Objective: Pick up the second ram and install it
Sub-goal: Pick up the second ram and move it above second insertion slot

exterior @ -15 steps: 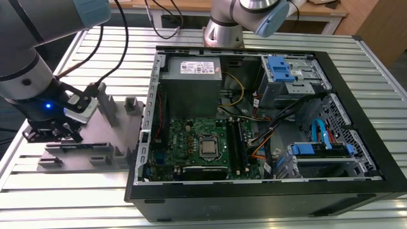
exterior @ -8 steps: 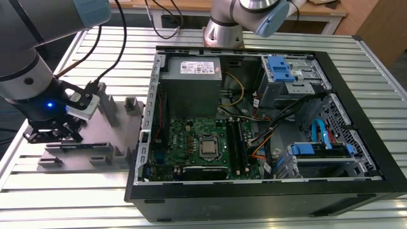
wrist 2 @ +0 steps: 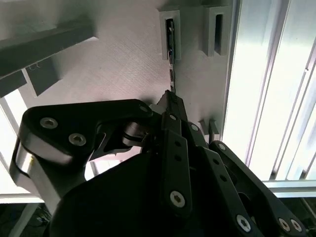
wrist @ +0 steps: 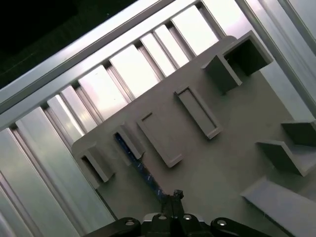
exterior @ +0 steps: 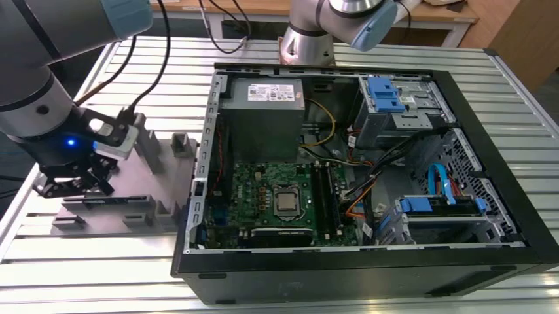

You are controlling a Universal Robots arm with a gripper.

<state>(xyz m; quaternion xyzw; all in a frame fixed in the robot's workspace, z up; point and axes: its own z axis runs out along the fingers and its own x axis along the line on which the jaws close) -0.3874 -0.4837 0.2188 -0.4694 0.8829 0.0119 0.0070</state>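
Pinching the second ram (wrist: pixel 142 169) by its end, my pincer (wrist 2: pixel 170 104) looks closed on it (thin hold); it stands in the grey holder (exterior: pixel 140 191) near the counter (exterior: pixel 52 275) edge at the exterior view's left; tilting could jam it.

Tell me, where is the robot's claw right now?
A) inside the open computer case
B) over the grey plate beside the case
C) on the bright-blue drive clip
B: the claw sits over the grey plate, at the exterior view's left of the computer case, its tips pinching the second ram.
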